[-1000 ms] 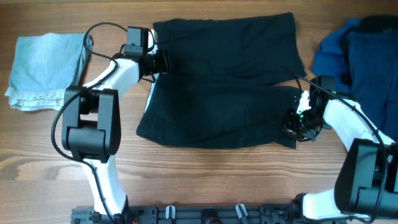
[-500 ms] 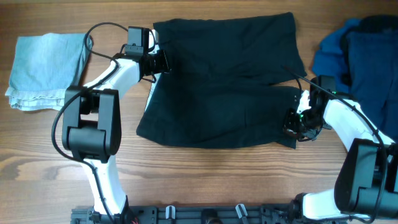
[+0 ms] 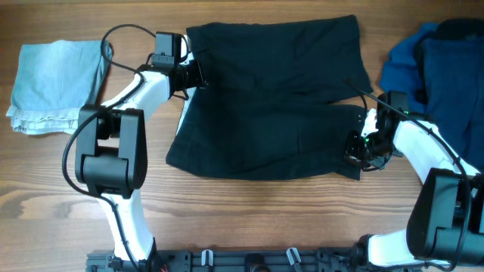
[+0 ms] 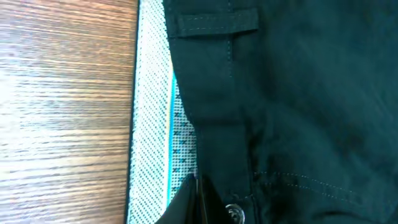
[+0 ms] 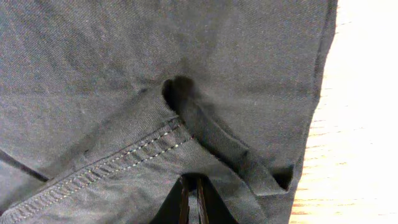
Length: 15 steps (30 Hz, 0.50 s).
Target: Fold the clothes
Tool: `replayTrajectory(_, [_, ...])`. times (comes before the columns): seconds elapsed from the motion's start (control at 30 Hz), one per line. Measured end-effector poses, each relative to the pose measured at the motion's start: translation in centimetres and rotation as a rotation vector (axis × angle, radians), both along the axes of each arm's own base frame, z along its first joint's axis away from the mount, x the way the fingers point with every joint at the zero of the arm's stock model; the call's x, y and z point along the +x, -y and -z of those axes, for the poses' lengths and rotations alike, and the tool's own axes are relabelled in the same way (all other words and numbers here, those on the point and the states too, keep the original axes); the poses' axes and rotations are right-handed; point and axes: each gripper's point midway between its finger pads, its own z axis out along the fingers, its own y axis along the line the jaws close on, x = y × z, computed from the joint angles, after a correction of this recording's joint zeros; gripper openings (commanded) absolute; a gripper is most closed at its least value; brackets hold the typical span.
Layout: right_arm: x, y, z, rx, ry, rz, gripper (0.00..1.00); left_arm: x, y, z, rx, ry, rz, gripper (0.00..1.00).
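Left gripper (image 3: 195,74) is pinched shut on the waistband of the shorts (image 3: 272,98); right gripper (image 3: 355,153) is shut on a leg hem — probably to lift both ends together. They lie spread on the table (image 3: 249,204), toward its far edge.

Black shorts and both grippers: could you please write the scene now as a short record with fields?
garment: black shorts, spread open on the wooden table
left gripper: shut on the shorts, beside the whitish lining
right gripper: shut on the shorts, at a leg hem
other items: pale blue folded cloth on the left side; deep blue garment heap on the right side
fold status: not yet folded
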Motion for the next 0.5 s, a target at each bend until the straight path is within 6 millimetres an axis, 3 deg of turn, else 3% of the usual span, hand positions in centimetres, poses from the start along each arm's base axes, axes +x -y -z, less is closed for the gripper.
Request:
replayTrajectory(0.03, [0.0,0.0,0.0,0.0,0.0,0.0,0.07,0.0,-0.1,0.0,0.004,-0.001,-0.002,0.04])
replayTrajectory(0.07, [0.0,0.0,0.0,0.0,0.0,0.0,0.07,-0.2,-0.2,0.0,0.009,-0.007,-0.005,0.4])
replayTrajectory(0.1, [0.0,0.0,0.0,0.0,0.0,0.0,0.07,-0.2,-0.2,0.1,0.012,-0.009,-0.006,0.55])
replayTrajectory(0.13, [0.0,0.0,0.0,0.0,0.0,0.0,0.07,-0.2,-0.3,0.1,0.016,-0.009,-0.001,0.58])
replayTrajectory(0.3, [0.0,0.0,0.0,0.0,0.0,0.0,0.07,0.1,-0.1,-0.2,0.012,0.01,0.007,0.64])
replayTrajectory(0.43, [0.0,0.0,0.0,0.0,0.0,0.0,0.07,0.5,0.7,-0.7,-0.025,0.037,0.033,0.47])
replayTrajectory(0.5, [0.0,0.0,0.0,0.0,0.001,0.0,0.08,0.6,0.9,-0.9,-0.034,0.043,0.041,0.45])
